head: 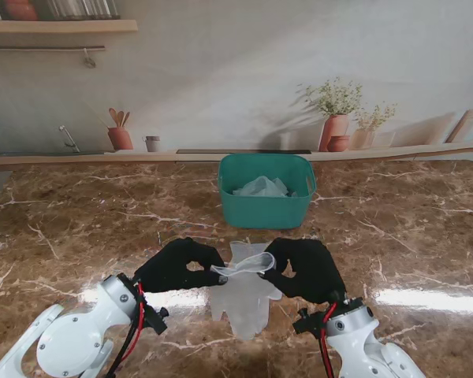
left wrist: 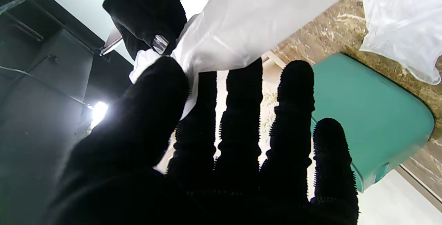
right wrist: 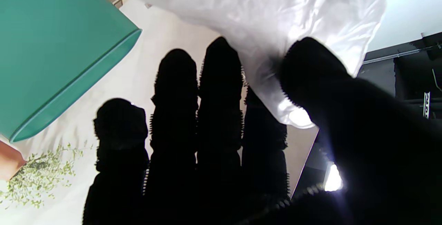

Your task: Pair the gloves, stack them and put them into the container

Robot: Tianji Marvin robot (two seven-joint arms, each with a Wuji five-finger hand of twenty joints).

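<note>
Between the two black-gloved hands, a translucent white glove is held by its cuff above the marble table: the left hand pinches one side of the cuff between thumb and fingers, and the right hand pinches the other side the same way. Both hands are closed on that glove, its fingers hanging toward me from the grip. Under it, a second translucent glove lies flat on the table, its fingers pointing toward me, between the two wrists. Beyond the fingertips of both hands stands the teal container, well apart from them, with more pale gloves bunched inside it
</note>
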